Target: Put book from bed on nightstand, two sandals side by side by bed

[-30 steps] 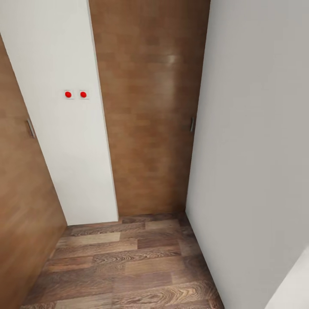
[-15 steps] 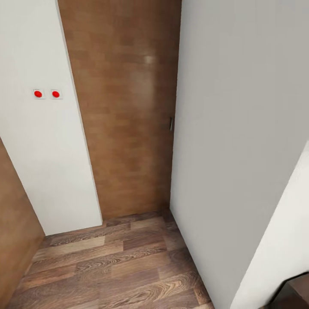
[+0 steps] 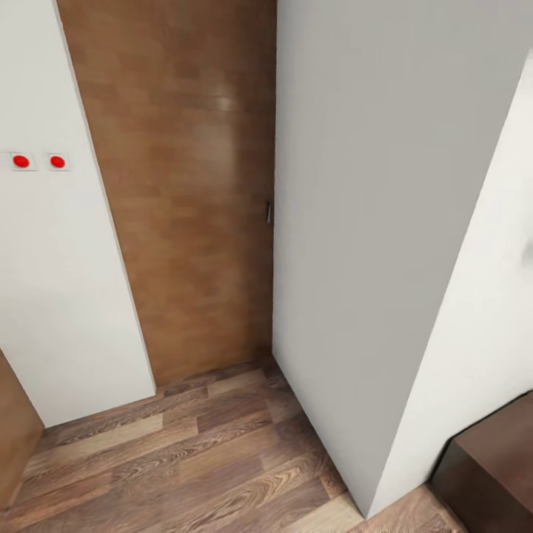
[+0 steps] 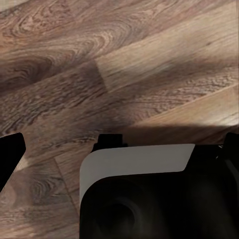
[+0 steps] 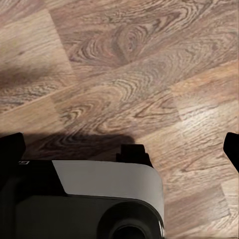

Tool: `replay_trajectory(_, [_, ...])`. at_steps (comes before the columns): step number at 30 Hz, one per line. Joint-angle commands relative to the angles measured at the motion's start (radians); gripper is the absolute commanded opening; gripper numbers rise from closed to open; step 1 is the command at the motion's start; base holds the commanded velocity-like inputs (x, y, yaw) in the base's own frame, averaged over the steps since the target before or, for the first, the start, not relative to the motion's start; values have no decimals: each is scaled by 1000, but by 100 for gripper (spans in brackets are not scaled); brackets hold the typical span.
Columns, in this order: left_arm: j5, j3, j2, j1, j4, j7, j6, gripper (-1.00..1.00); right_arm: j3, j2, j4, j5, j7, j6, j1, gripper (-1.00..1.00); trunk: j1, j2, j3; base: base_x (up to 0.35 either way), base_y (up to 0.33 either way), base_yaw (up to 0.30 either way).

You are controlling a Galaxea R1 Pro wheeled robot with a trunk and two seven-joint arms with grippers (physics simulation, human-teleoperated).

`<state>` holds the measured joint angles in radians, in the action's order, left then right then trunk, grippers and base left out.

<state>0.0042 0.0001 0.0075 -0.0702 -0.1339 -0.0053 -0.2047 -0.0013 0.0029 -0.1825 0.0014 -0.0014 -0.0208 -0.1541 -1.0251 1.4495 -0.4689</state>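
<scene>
Left hand point(image 4: 119, 149): black fingertips sit at opposite edges of the left wrist view, well apart, spread wide, nothing between them. Right hand point(image 5: 122, 149): the same, fingers wide apart over bare wood-plank floor point(image 5: 129, 74). In the head view, a brown door point(image 3: 185, 185) with a small metal handle point(image 3: 269, 212) stands between white walls point(image 3: 355, 222). Two red-dotted wall switches point(image 3: 38, 161) sit left of it. A dark-brown cabinet corner point(image 3: 496, 459) shows at lower right. No legible writing.
</scene>
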Motion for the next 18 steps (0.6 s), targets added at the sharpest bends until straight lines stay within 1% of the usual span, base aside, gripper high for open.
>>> replay_trajectory(1, [0,0,0,0,1,-1,-3,100,0,0,1,0,0,-2,-1,100,0,1,-1,-6,64,-285])
replay_trajectory(18, [0,-1,0,0,1,-1,-4,100,0,0,1,0,0,-2,-1,100,0,1,-1,-1,11,-285])
